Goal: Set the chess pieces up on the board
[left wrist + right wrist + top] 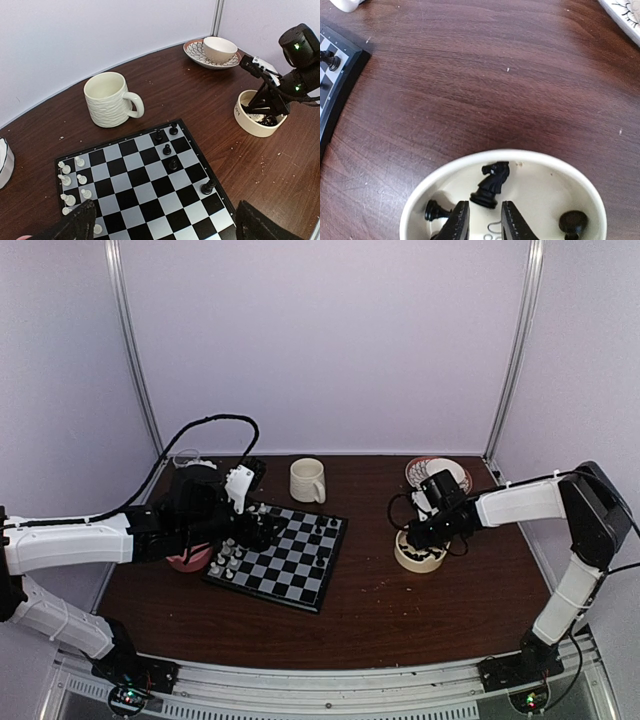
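Mounting rail (330,678) is seen along the near table edge; an open strip of tabletop (400,610) lies between it and the board (295,565). At the left wrist, the left gripper (165,212) is held wide open above the board's near squares; white pieces (70,180) are ranged along its left edge, black pieces (170,150) near its far right corner. At the right wrist, the right gripper (483,210) is set inside the cream bowl (445,172), jaws narrowly parted at the base of the black knight (492,180); a grip cannot be confirmed.
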